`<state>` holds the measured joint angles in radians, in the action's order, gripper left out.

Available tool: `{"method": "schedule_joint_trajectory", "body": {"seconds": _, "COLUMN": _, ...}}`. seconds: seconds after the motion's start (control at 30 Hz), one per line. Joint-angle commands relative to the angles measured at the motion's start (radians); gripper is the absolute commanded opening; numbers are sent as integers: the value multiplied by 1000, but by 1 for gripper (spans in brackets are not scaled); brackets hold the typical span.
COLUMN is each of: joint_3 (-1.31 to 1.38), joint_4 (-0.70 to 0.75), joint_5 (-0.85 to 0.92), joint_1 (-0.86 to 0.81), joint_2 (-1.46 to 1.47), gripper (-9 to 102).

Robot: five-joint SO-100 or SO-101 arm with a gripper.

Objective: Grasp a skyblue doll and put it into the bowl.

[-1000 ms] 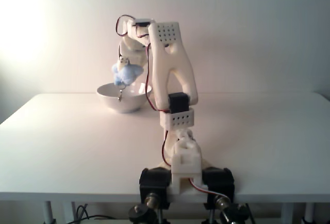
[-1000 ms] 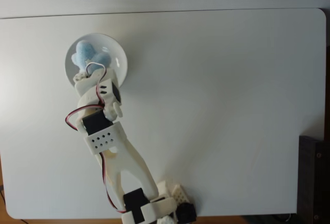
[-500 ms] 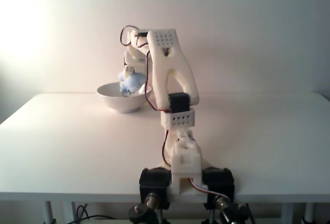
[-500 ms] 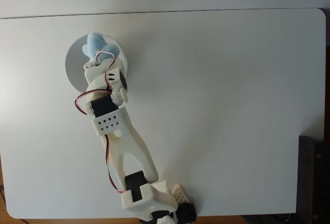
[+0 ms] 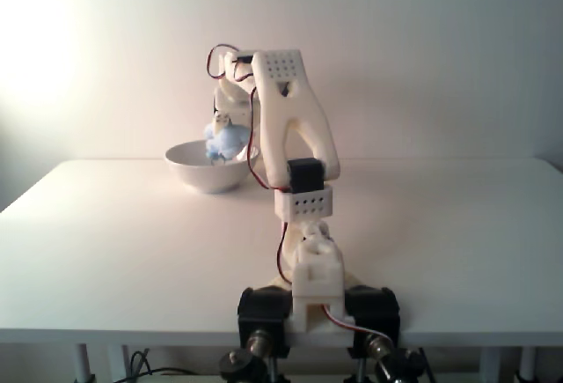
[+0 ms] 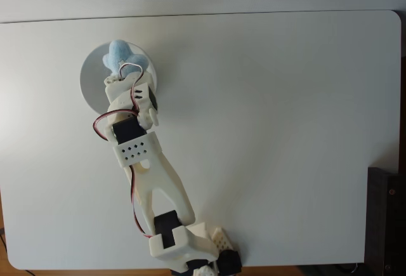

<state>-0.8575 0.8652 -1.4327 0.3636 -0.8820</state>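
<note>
Skyblue doll (image 6: 122,56) hung over the far part of the bowl (image 6: 92,92), at the far left of the white table (image 6: 266,130). In the front fixed view the skyblue doll (image 5: 223,141) sat level with the bowl's (image 5: 198,172) rim, partly dipped inside. The gripper (image 6: 116,76) appeared clamped on it from above, though its jaws were mostly hidden by the arm. Judging from the top-down view, the doll lay close to the far rim, so a release there might let it tip over the edge onto the table.
</note>
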Motion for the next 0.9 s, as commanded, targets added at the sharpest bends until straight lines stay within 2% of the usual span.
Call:
{"method": "schedule_joint_trajectory", "body": {"seconds": 0.0, "joint_3": 37, "joint_4": -3, "joint_5": 3, "joint_1": 3, "joint_2": -8, "gripper": 0}}
{"method": "schedule_joint_trajectory", "body": {"seconds": 0.43, "joint_3": 35, "joint_4": -3, "joint_5": 9, "joint_1": -12, "joint_2": -6, "gripper": 1}}
{"method": "schedule_joint_trajectory", "body": {"seconds": 0.53, "joint_3": 35, "joint_4": 0, "joint_5": 11, "joint_1": -15, "joint_2": -8, "gripper": 4}}
{"method": "schedule_joint_trajectory", "body": {"seconds": 0.67, "joint_3": 35, "joint_4": 0, "joint_5": 11, "joint_1": -31, "joint_2": -8, "gripper": 20}}
{"method": "schedule_joint_trajectory", "body": {"seconds": 0.87, "joint_3": 35, "joint_4": -9, "joint_5": 11, "joint_1": -38, "joint_2": -8, "gripper": 62}}
